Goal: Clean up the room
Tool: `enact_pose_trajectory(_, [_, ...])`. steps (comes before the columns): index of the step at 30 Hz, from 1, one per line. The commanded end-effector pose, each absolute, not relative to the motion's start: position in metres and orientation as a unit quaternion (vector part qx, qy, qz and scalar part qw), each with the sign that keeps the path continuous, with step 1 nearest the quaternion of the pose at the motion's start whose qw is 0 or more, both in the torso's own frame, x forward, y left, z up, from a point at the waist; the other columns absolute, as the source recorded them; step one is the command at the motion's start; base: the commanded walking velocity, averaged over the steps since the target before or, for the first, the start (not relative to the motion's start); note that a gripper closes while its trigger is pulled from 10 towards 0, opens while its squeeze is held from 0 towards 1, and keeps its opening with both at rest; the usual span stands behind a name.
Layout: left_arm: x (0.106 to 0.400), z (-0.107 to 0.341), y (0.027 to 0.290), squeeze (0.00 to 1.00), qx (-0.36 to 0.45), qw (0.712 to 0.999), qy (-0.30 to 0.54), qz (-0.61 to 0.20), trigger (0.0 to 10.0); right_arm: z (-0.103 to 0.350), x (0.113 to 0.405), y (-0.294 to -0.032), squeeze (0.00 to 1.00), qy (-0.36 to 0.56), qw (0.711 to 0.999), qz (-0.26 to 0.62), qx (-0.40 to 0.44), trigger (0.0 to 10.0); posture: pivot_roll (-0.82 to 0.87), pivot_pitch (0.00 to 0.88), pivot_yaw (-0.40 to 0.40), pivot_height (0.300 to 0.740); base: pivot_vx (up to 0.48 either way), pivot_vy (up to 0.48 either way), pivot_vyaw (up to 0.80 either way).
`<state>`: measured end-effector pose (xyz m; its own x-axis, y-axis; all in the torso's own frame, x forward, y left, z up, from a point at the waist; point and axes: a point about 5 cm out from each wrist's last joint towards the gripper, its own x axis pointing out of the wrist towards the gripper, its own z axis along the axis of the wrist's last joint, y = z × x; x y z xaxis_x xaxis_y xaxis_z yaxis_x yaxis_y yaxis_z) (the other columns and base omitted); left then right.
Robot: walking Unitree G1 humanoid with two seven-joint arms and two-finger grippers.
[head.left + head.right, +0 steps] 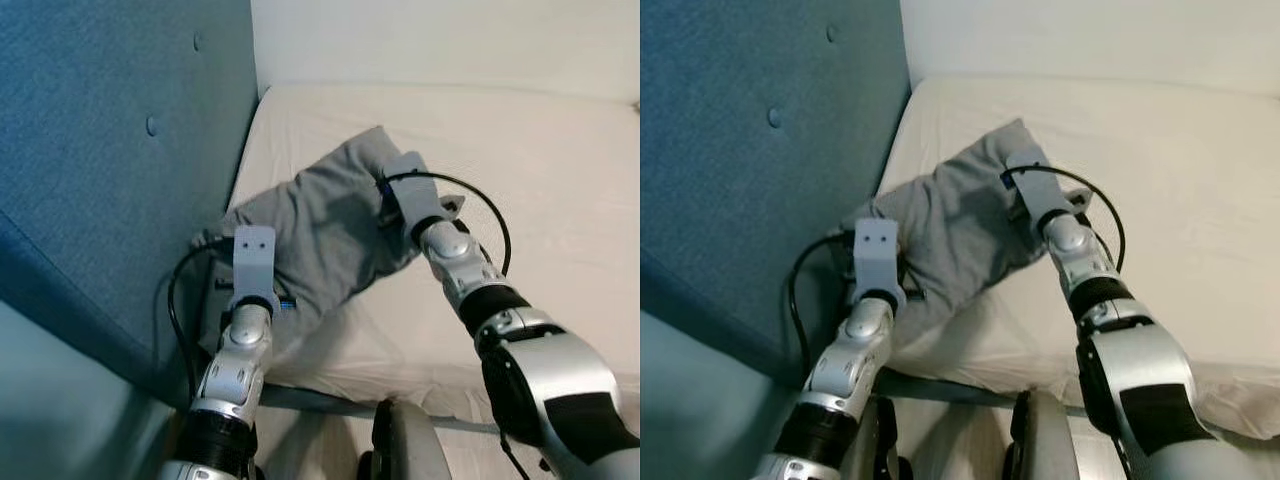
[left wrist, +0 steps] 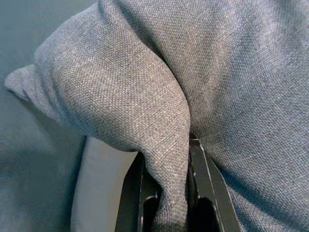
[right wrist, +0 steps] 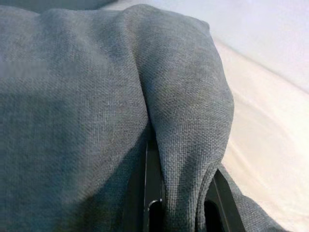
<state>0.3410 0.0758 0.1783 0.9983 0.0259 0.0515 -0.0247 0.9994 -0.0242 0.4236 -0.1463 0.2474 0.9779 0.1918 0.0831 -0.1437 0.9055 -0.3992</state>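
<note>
Pinching the grey pillow (image 1: 320,225): left claw (image 2: 166,193), right claw (image 3: 181,193).

The grey pillow (image 1: 320,225) is coarse woven cloth, matt, its weave plain to see. The cream mattress (image 1: 540,170) looks soft and matt. The blue headboard (image 1: 110,140) is buttoned fabric. The black fingers (image 2: 200,179) look like smooth plastic.

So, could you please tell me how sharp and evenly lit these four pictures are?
Left eye view: soft focus, the grey woven fabric pillow unevenly lit on the cream mattress. Left wrist view: weave crisp, left claw in shadow beneath a fold. Right wrist view: weave slightly softer, the mattress bright, right claw dark.
</note>
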Motion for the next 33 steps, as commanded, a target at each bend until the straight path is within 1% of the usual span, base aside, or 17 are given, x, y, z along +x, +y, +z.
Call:
enact_pose_trajectory(1, [0.332, 0.19, 0.051, 0.0, -0.011, 0.998, -0.059, -0.02, 10.0, 0.253, 0.423, -0.126, 0.0, -0.082, 0.969, 0.127, -0.195, 10.0, 0.14, 0.368, -0.044, 0.596, 0.0, 0.0, 0.0])
enact_pose_trajectory(3, [0.331, 0.191, 0.05, 0.0, -0.009, 0.998, -0.066, -0.018, 10.0, 0.255, 0.423, -0.124, 0.0, -0.086, 0.968, 0.129, -0.196, 10.0, 0.14, 0.368, -0.044, 0.596, 0.0, 0.0, 0.0])
enact_pose_trajectory(4, [0.33, 0.193, 0.051, 0.24, -0.01, 0.997, -0.07, -0.015, 10.0, 0.258, 0.423, -0.122, 0.06, -0.09, 0.968, 0.131, -0.195, 10.0, 0.14, 0.368, -0.041, 0.596, 0.0, 0.0, 0.0])
enact_pose_trajectory(5, [0.33, 0.193, 0.051, 0.24, -0.01, 0.997, -0.07, -0.015, 10.0, 0.258, 0.423, -0.122, 0.06, -0.09, 0.968, 0.131, -0.195, 10.0, 0.14, 0.368, -0.041, 0.596, 0.0, 0.0, 0.0])
enact_pose_trajectory(6, [0.331, 0.193, 0.053, 0.79, -0.018, 0.997, -0.069, -0.005, 10.0, 0.26, 0.423, -0.121, 0.65, -0.095, 0.967, 0.13, -0.196, 10.0, 0.14, 0.368, -0.04, 0.596, 0.0, 0.0, 0.0])
enact_pose_trajectory(7, [0.332, 0.193, 0.055, 0.81, -0.023, 0.998, -0.066, 0.004, 10.0, 0.262, 0.424, -0.121, 1.0, -0.099, 0.966, 0.128, -0.201, 10.0, 0.14, 0.369, -0.038, 0.596, 0.0, 0.0, 0.0])
enact_pose_trajectory(15, [0.331, 0.186, 0.052, 0.72, -0.041, 0.998, -0.039, 0.001, 10.0, 0.263, 0.425, -0.125, 1.0, -0.097, 0.959, 0.1, -0.247, 10.0, 0.14, 0.369, -0.031, 0.596, 0.0, 0.0, 0.0])
enact_pose_trajectory(16, [0.327, 0.183, 0.049, 0.69, -0.041, 0.999, -0.031, -0.004, 10.0, 0.262, 0.425, -0.129, 0.0, -0.093, 0.955, 0.081, -0.27, 10.0, 0.14, 0.369, -0.031, 0.596, 0.0, 0.0, 0.0])
enact_pose_trajectory(18, [0.327, 0.183, 0.049, 0.69, -0.041, 0.999, -0.031, -0.004, 10.0, 0.262, 0.425, -0.129, 0.0, -0.093, 0.955, 0.081, -0.27, 10.0, 0.14, 0.369, -0.031, 0.596, 0.0, 0.0, 0.0])
enact_pose_trajectory(19, [0.324, 0.178, 0.047, 0.58, -0.039, 0.999, -0.022, -0.004, 10.0, 0.261, 0.425, -0.132, 0.0, -0.092, 0.952, 0.067, -0.283, 10.0, 0.14, 0.37, -0.027, 0.596, 0.0, 0.0, 0.0])
enact_pose_trajectory(20, [0.324, 0.178, 0.047, 0.58, -0.039, 0.999, -0.022, -0.004, 10.0, 0.261, 0.425, -0.132, 0.0, -0.092, 0.952, 0.067, -0.283, 10.0, 0.14, 0.37, -0.027, 0.596, 0.0, 0.0, 0.0])
enact_pose_trajectory(21, [0.32, 0.171, 0.044, 0.47, -0.037, 0.999, -0.009, -0.006, 10.0, 0.262, 0.425, -0.135, 0.0, -0.095, 0.953, 0.056, -0.281, 10.0, 0.14, 0.372, -0.024, 0.596, 0.0, 0.0, 0.0])
enact_pose_trajectory(24, [0.317, 0.167, 0.043, 0.43, -0.033, 0.999, -0.003, -0.008, 10.0, 0.265, 0.426, -0.137, 0.0, -0.1, 0.955, 0.047, -0.274, 10.0, 0.14, 0.373, -0.023, 0.596, 0.0, 0.0, 0.0])
enact_pose_trajectory(25, [0.316, 0.165, 0.042, 0.37, -0.03, 1.0, 0.001, -0.009, 10.0, 0.268, 0.426, -0.14, 0.0, -0.105, 0.96, 0.042, -0.258, 10.0, 0.14, 0.373, -0.023, 0.596, 0.0, 0.0, 0.0])
enact_pose_trajectory(27, [0.316, 0.164, 0.042, 0.37, -0.029, 1.0, 0.003, -0.01, 10.0, 0.27, 0.426, -0.141, 0.0, -0.107, 0.962, 0.04, -0.247, 10.0, 0.14, 0.372, -0.023, 0.596, 0.0, 0.0, 0.0])
enact_pose_trajectory(29, [0.317, 0.164, 0.043, 0.0, -0.022, 1.0, -0.004, -0.016, 10.0, 0.275, 0.426, -0.143, 0.0, -0.11, 0.97, 0.04, -0.213, 10.0, 0.14, 0.372, -0.031, 0.596, 0.0, 0.0, 0.0])
enact_pose_trajectory(33, [0.317, 0.162, 0.048, 0.0, -0.014, 0.999, -0.009, -0.038, 10.0, 0.275, 0.427, -0.142, 0.0, -0.1, 0.981, 0.062, -0.154, 10.0, 0.13, 0.367, -0.031, 0.596, 0.0, 0.0, 0.0])
